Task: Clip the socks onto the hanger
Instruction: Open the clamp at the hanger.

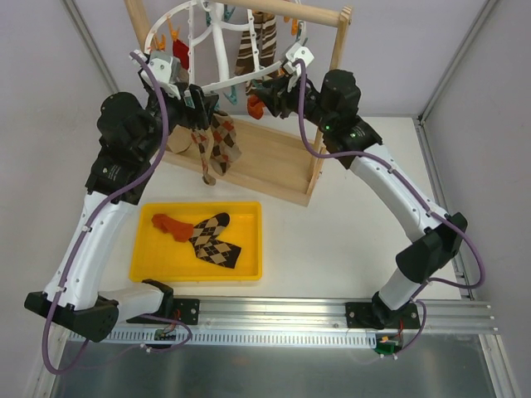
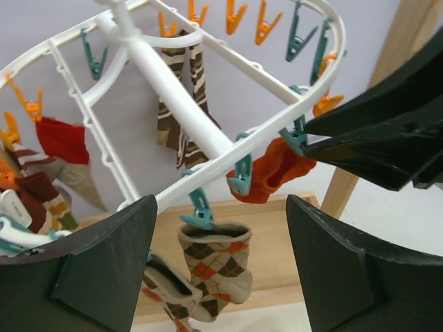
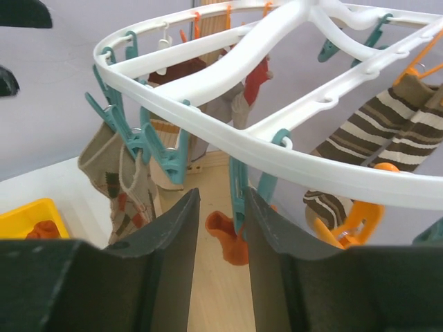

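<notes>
One small plain orange-red fabric sock (image 2: 273,173) hangs at a teal plastic peg (image 2: 297,135) on the rim of the white plastic oval hanger (image 2: 201,124), and the right arm's black fingers (image 3: 166,263) are drawn narrow on that peg. The left arm's black fingers (image 2: 104,277) stand wide apart in front of the hoop, holding nothing. The second orange-red sock (image 1: 170,224) lies in the yellow plastic tray (image 1: 162,261) on the white table (image 1: 348,240), touching brown-and-cream argyle socks (image 1: 214,240).
</notes>
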Tool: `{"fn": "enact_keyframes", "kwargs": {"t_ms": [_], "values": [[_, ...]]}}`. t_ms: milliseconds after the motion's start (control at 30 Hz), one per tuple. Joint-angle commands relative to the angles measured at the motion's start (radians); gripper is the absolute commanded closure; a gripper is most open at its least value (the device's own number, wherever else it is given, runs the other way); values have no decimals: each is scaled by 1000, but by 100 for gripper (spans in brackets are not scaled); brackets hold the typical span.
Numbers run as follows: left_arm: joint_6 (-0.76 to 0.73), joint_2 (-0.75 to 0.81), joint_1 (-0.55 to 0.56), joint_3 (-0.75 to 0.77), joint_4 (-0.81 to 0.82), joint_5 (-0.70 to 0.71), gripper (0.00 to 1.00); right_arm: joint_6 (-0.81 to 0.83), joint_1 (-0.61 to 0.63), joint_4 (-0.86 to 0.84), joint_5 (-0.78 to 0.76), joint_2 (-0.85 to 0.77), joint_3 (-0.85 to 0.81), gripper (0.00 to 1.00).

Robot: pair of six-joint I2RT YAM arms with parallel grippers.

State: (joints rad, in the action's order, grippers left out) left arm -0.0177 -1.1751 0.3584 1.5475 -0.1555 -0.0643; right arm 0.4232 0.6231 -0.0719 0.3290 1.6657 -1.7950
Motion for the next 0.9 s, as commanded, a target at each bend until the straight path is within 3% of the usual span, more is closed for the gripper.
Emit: {"fn": "enact_keyframes", "kwargs": {"t_ms": [0, 333, 800, 867], "values": [[-94, 0, -4, -1, 36, -184, 24, 0, 18, -45, 38, 5, -50, 66], [-346, -106, -3, 68, 39, -321, 25, 14, 46, -29, 39, 11, -53, 70], [-505, -225, -1, 175, 60, -382, 32, -1, 53, -19, 59, 12, -56, 71], [-522, -238, -1, 177, 60, -381, 37, -1, 53, -19, 61, 11, -56, 71]]}}
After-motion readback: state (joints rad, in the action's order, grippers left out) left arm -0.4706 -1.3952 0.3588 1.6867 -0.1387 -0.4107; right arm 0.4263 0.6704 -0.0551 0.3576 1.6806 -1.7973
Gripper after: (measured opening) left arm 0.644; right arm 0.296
